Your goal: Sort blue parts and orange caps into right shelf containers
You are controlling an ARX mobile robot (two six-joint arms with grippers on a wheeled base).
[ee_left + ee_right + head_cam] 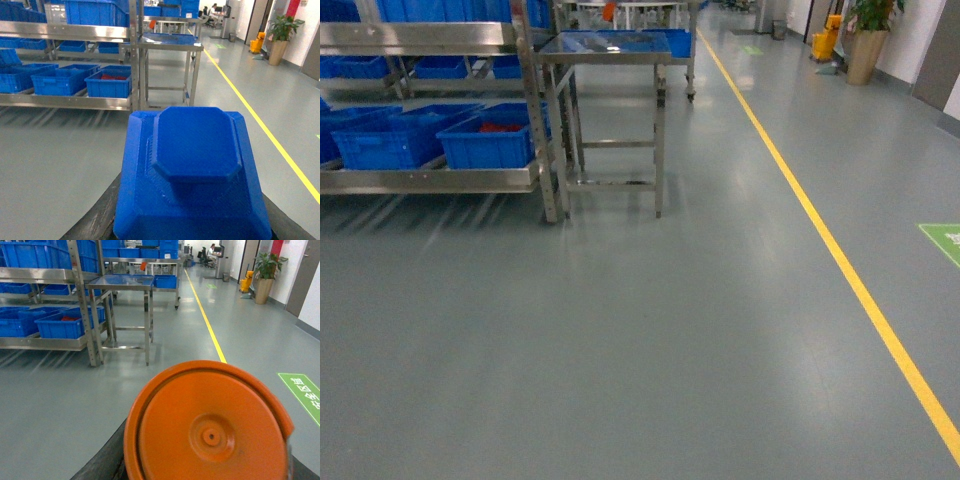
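While the head view shows no arm and no gripper, it shows a steel shelf rack [430, 178] at the upper left with bright-blue crates [490, 140] on its lower level; the nearest crate has something red inside. Just right of the rack stands a steel table [610, 60] with a blue tray on top. A yellow floor line [840, 260] runs diagonally across the grey floor [620, 350], and a potted plant [868, 40] stands far at the upper right.

In the left wrist view, a blue part [192, 172] with an octagonal raised top fills the lower middle, sitting on dark gripper structure. The fingers are hidden under it, so I cannot tell if the left gripper is clenched or released. The crates are well apart from it, behind on the rack.

In the right wrist view, a round orange cap [210, 427] with a small central hole covers the lower middle. The right gripper is hidden too, and its state cannot be told. A green floor marking [302, 390] lies at the right.
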